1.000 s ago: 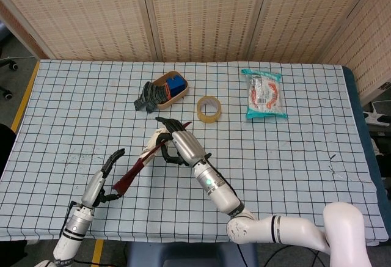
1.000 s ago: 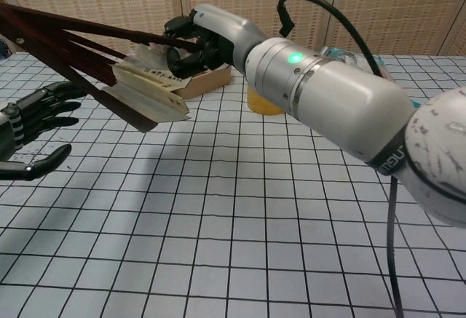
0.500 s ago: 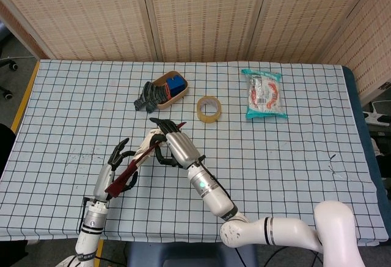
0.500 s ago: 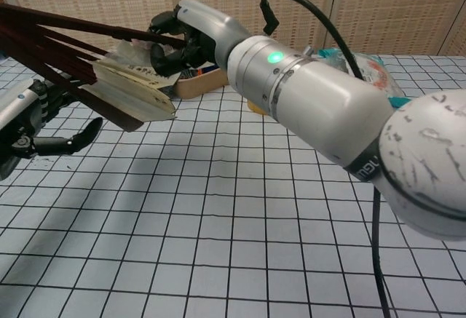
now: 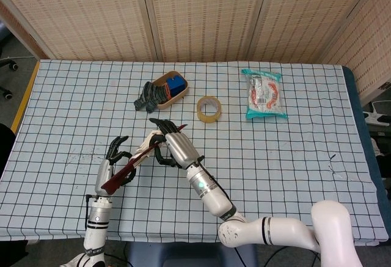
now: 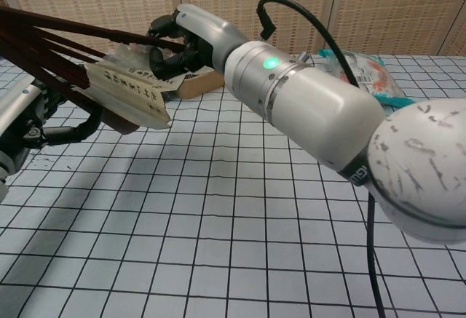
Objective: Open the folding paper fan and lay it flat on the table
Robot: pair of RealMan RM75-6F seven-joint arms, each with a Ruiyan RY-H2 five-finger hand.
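Note:
The paper fan (image 5: 138, 155) is partly spread, with dark red ribs and cream paper (image 6: 125, 89), and is held above the checked table (image 5: 287, 157). My right hand (image 5: 173, 146) grips the upper outer rib; the chest view shows it (image 6: 177, 40) clenched on that rib near the paper's top. My left hand (image 5: 114, 164) sits at the fan's lower end, its fingers wrapped about the lower outer rib. In the chest view the left hand (image 6: 40, 118) lies behind that rib with its thumb curled under it.
A wooden tray (image 5: 174, 95) with a blue item stands at the back, a black object (image 5: 145, 99) beside it. A yellow tape roll (image 5: 209, 109) and a snack packet (image 5: 264, 93) lie to the right. Folding screens close off the far edge.
My left hand has moved a short way from beside the fan's lower end and closed on the lower rib. The right hand and fan shifted slightly left.

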